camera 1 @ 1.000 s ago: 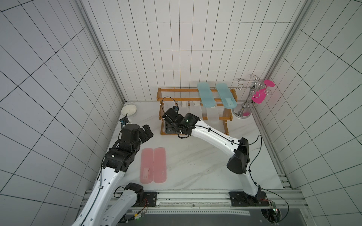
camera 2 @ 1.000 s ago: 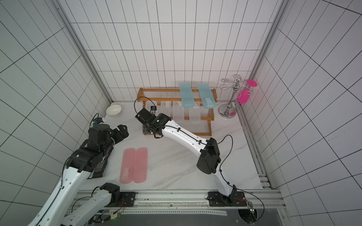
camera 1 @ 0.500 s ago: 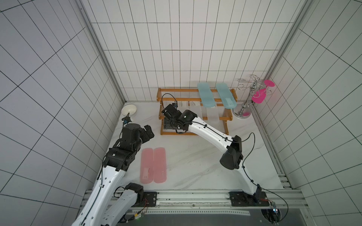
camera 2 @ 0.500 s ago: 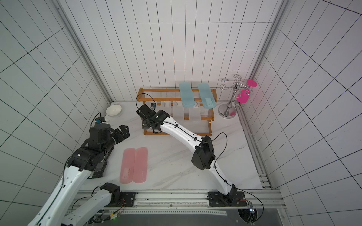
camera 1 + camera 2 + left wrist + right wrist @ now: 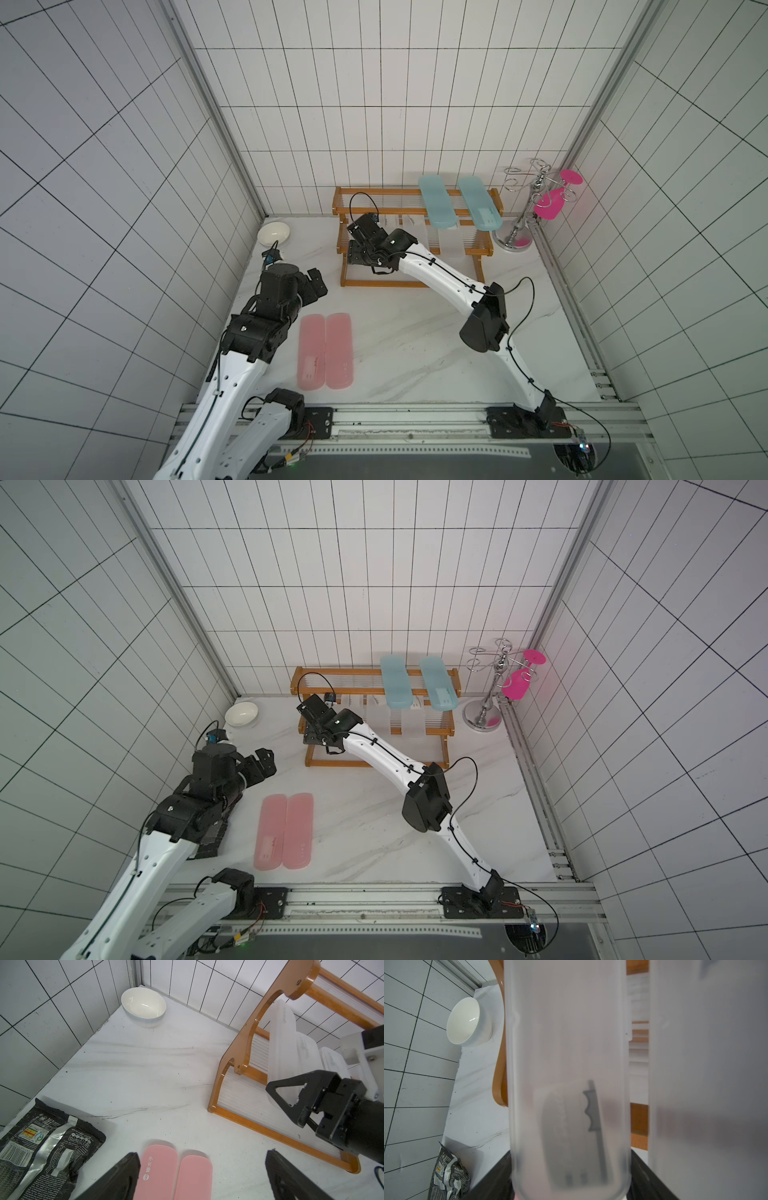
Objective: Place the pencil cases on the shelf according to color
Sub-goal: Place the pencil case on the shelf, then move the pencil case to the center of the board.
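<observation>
Frosted clear pencil case (image 5: 566, 1043) at shelf (image 5: 239, 1051) left end, clamped by right gripper (image 5: 571, 1153); left gripper (image 5: 201, 1154) spread wide, empty, before shelf

The pink pencil cases (image 5: 338, 353) are glowing soft pink on the table (image 5: 407, 332), which is showing white with thin grey streaks. The blue-green pencil cases (image 5: 436, 205) are looking pale and see-through. The shelf (image 5: 376, 284) is shining orange-brown. The frosted pencil case (image 5: 566, 1043) is looking milky white. The bowl (image 5: 143, 1006) is gleaming white. The packet (image 5: 47, 1147) is showing black and silver with tiny writing.
</observation>
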Tool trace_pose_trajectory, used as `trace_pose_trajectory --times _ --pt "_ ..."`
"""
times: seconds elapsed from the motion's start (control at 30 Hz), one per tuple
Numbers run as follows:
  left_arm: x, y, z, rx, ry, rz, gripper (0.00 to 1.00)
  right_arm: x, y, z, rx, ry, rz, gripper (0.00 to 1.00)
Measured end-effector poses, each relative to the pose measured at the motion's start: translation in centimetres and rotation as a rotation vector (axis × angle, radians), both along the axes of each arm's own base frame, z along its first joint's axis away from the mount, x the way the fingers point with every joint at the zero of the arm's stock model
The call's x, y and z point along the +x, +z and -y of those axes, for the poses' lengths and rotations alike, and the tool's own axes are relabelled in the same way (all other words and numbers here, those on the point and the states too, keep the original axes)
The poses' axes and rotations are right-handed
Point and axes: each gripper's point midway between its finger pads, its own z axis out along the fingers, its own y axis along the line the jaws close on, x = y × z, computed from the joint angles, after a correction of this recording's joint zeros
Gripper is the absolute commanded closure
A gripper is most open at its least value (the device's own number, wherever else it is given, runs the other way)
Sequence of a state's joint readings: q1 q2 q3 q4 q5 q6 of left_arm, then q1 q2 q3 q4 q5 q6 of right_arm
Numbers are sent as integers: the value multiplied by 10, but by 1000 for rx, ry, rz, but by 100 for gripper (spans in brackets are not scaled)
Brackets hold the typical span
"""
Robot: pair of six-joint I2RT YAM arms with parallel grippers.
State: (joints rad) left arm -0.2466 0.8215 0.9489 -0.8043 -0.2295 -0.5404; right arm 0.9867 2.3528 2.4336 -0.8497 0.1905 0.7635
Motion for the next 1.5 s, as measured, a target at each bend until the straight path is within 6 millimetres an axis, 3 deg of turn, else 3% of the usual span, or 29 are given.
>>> trace_pose_trajectory --times 0.17,0.53,0.63,0.77,0.87,0.97,1.2,1.37,1.5 --pt "-1 -5 0 1 -3 -10 2 7 2 -2 39 -10 -3 13" --pt "-9 -5 3 -31 -11 -21 2 3 8 -8 86 4 -29 7" --pt "-15 -2 4 -57 -17 -11 2 -5 25 -5 104 14 -20 6" --pt "-22 -9 9 -102 -22 -32 2 -23 67 7 136 29 9 6" --pt "-26 -26 12 -132 -21 -82 2 -50 94 26 141 43 28 6" --pt "-29 -48 18 -144 -25 -153 2 -87 101 53 115 64 33 6" --pt "-44 -88 59 -161 -99 -299 2 -166 65 125 53 130 38 6" --pt "-61 -128 72 -159 -94 -382 2 -205 45 168 59 165 58 6" --pt "-68 -156 74 -137 -60 -442 2 -223 22 200 48 175 66 6"
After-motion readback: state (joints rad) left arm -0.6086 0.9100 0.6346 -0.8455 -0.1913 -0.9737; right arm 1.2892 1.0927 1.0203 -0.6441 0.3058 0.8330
